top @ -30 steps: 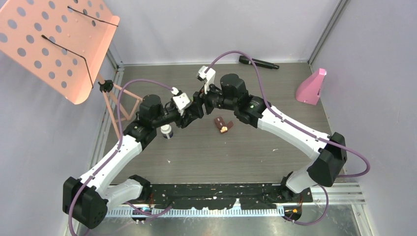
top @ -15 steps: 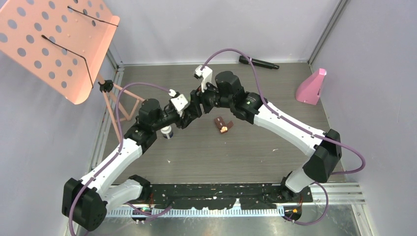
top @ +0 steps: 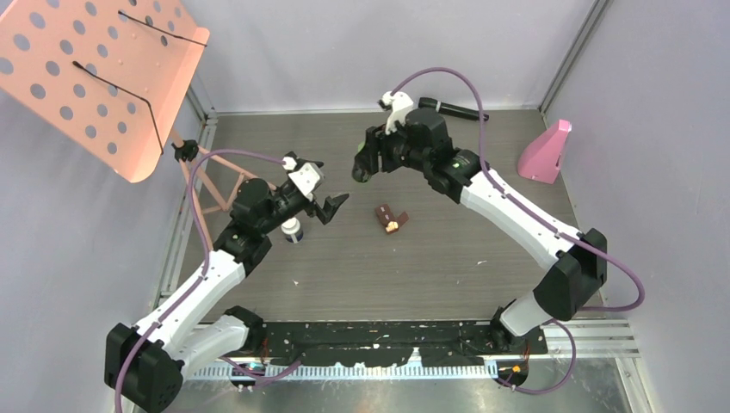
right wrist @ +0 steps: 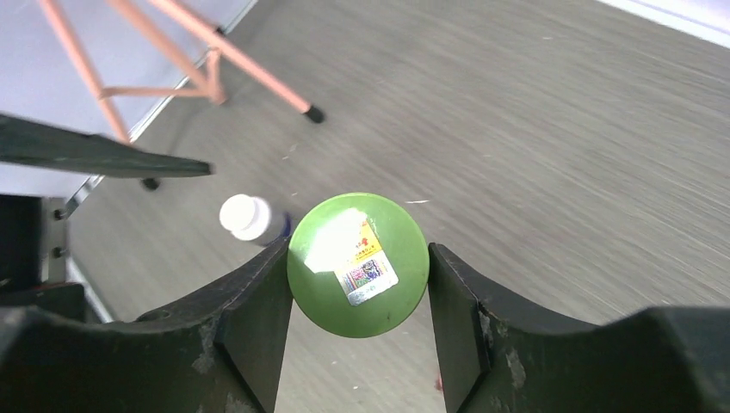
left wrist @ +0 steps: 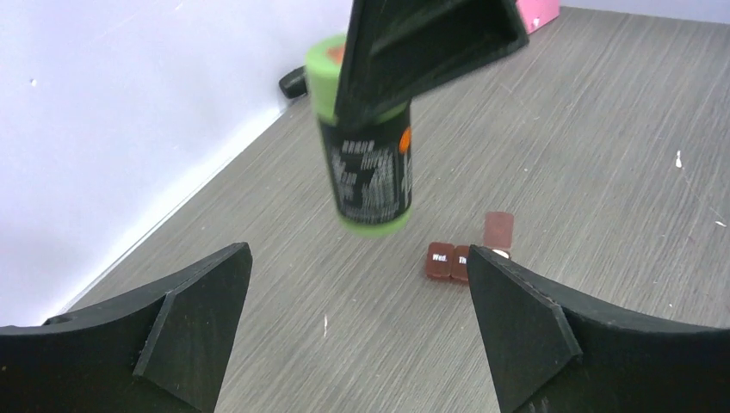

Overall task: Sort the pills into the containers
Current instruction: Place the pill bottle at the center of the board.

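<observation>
High over the table, the handover breaks up: left gripper now gapes empty, right gripper alone pinches the green-lidded bottle, brown pill case lying at its five o'clock, so setting the bottle down looks next.

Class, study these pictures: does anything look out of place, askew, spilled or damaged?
The brown case lies slanted on the table with one lid flipped open. The green-lidded bottle hangs in the air, clamped in the right gripper. Nothing is clearly spilled or damaged.
</observation>
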Available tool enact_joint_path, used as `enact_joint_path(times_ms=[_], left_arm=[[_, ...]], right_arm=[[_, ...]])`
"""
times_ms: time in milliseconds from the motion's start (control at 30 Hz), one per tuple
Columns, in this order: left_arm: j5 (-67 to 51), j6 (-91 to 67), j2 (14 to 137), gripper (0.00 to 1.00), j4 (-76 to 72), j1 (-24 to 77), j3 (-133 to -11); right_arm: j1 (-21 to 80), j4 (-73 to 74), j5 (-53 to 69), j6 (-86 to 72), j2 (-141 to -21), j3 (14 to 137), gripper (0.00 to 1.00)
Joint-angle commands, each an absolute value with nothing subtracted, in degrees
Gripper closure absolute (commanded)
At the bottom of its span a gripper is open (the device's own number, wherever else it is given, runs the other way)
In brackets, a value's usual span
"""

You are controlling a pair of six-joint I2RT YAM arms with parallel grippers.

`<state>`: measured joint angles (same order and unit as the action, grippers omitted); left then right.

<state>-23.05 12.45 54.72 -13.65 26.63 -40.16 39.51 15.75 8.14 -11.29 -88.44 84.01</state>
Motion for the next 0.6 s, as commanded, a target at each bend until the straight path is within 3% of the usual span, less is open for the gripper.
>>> enact_joint_path(times_ms=[0,167,400,567], left_arm=[[-19.79,12.24,54.36,0.01,-17.45,26.81,-39.46],[-13.07,9.10,54.11,0.01,-17.36,26.81,-40.24],[-2.14,2.05,54.94,0.01,-13.68,26.81,-42.35],[-5.40,0.29,56.05,0.01,-5.17,26.81,-48.03]], right_arm=[[34.47,12.09,1.08,-12.69,-82.88,81.62,0.87],[28.10,12.65,-11.36,-12.52,-82.37,75.03,0.87],[19.27,6.62,-12.83,-14.90,-82.85,64.90,0.87],[17.77,2.24,-15.79,-14.81,-85.84,60.60,0.88]])
